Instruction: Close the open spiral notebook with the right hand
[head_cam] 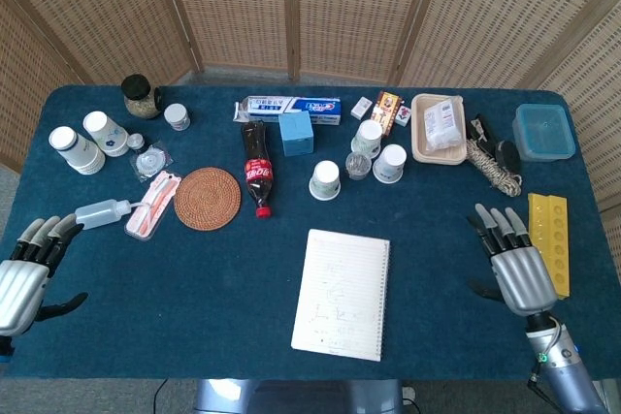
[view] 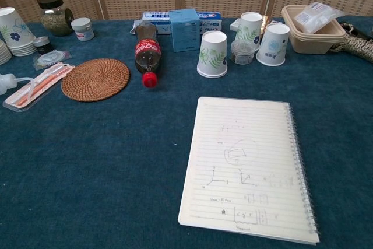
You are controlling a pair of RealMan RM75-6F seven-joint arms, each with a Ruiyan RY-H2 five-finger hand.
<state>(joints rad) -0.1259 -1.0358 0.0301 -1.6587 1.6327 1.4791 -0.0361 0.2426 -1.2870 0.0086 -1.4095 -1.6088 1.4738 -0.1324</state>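
Right silver hand (head_cam: 522,269) hovers over the desk's right edge, fingers spread, holding nothing. Left silver hand (head_cam: 24,273) likewise spread and empty at the left edge. Dark blue carpeted desk (head_cam: 194,278); woven wicker folding screen (head_cam: 291,7) behind. White lined spiral notebook (head_cam: 342,294) lies open, flat, front centre, spiral on its right side, well apart from the right hand.

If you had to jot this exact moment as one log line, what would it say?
notebook: flat, written page showing | right hand: open, right of notebook, apart | left hand: open, table's left edge
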